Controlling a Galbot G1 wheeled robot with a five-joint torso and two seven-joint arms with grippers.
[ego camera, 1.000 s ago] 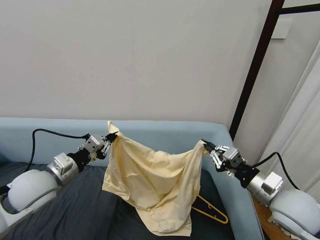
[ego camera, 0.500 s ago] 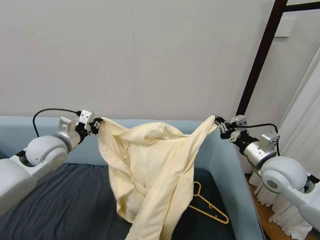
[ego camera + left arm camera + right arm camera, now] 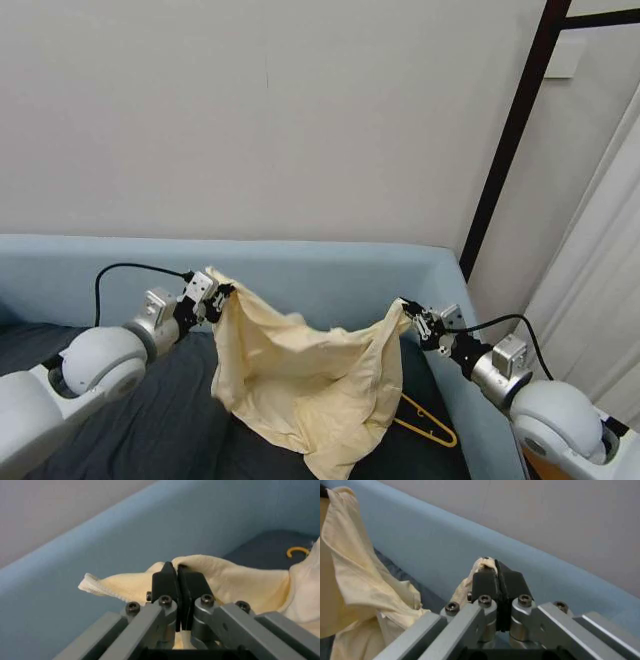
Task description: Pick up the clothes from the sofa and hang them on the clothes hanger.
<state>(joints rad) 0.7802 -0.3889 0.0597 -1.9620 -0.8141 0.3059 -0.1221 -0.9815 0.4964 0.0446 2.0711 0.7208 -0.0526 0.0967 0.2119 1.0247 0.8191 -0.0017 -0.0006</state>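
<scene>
one yellow garment sags between both grippers | left gripper pinches one corner | right gripper pinches another | one hanger, apparently lying beneath

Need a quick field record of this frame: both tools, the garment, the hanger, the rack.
left tool: shut on one edge of the shirt, held in front of the sofa backrest
right tool: shut on the opposite edge, near the sofa's right end
shirt: pale yellow, spread between both tools, sagging in the middle, lower part hanging toward the seat
hanger: yellow, lying on the dark seat, partly behind the shirt
rack post: dark, upright, right of the sofa
task state: shirt lifted, not yet hung
</scene>
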